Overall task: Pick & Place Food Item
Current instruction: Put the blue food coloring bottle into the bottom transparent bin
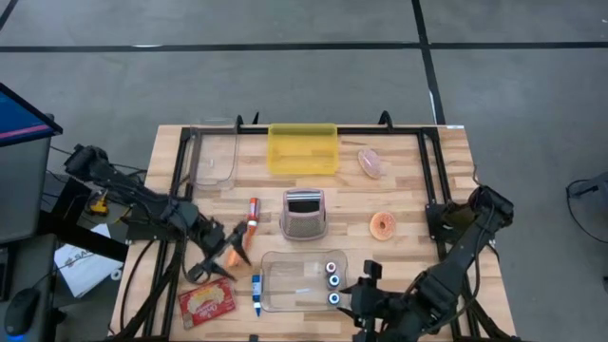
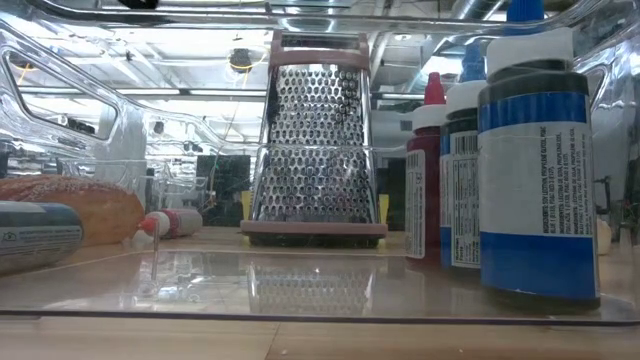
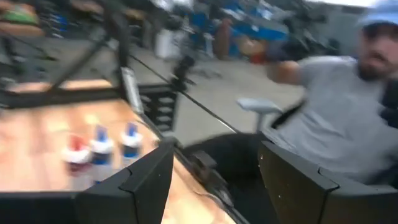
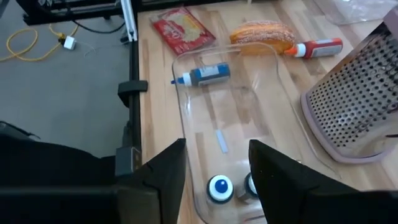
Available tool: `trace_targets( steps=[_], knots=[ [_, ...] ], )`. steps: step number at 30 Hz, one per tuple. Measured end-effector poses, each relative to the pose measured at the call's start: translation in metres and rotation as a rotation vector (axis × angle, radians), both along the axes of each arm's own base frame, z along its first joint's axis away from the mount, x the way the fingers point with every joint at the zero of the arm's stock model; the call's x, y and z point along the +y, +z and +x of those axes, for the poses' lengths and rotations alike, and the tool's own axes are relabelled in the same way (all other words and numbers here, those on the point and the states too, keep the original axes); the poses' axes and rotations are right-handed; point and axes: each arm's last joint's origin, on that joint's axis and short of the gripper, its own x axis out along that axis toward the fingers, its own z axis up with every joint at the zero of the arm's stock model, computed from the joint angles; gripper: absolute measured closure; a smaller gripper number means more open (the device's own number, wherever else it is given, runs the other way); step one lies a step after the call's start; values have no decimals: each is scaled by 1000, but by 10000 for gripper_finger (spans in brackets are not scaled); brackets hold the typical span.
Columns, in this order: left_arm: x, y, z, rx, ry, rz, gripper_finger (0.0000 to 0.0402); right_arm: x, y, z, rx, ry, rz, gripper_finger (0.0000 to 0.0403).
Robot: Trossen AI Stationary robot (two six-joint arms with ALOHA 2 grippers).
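1. High view: the left pincer (image 1: 228,249) is at the lower left of the wooden worktop (image 1: 408,190). It is just beside the sesame bun (image 1: 234,255); whether they touch cannot be told. The right pincer (image 1: 366,277) is at the lower right, at the right edge of the clear bin (image 1: 285,285).
2. Only the high view shows the whole yellow tray (image 1: 303,149) at upper centre, a pink food item (image 1: 371,162) to its right, and the doughnut (image 1: 384,225) right of the grater (image 1: 304,215).
3. Left wrist view: the left pincer (image 3: 214,155) has its fingers set wide apart with nothing between them. Three small bottles (image 3: 99,149) and a person in a grey shirt (image 3: 336,130) lie beyond. No other view shows the person.
4. Right wrist view: the right pincer (image 4: 217,149) has its fingers moderately parted and empty, above the clear bin (image 4: 186,118). The sesame bun (image 4: 261,32) lies on the worktop outside the bin, with a red sauce bottle (image 4: 317,47), a red packet (image 4: 182,26) and a blue tube (image 4: 202,75) nearby.
5. Low view: shows neither pincer. The grater (image 2: 315,140) stands upright at centre, the bottles (image 2: 535,170) at right, the sesame bun (image 2: 70,205) at left.
6. Surface and room: the worktop is of pale wood strips; the floor (image 1: 285,85) is grey with dark lines.
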Motion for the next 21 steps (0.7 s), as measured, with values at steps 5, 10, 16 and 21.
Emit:
trace_targets(
  steps=[5,10,16,21],
  knots=[
    [-27,0,-2,92,0,-34,170,6,1,-7,-42,-10,-34,239],
    [-57,10,-8,238,110,73,170,7,2,-8,-59,-20,-45,239],
    [-95,4,-18,396,291,277,170,7,2,-8,-64,-26,-43,239],
    [-122,-20,-21,424,397,325,170,7,2,-9,-75,-42,-36,239]
  ],
)
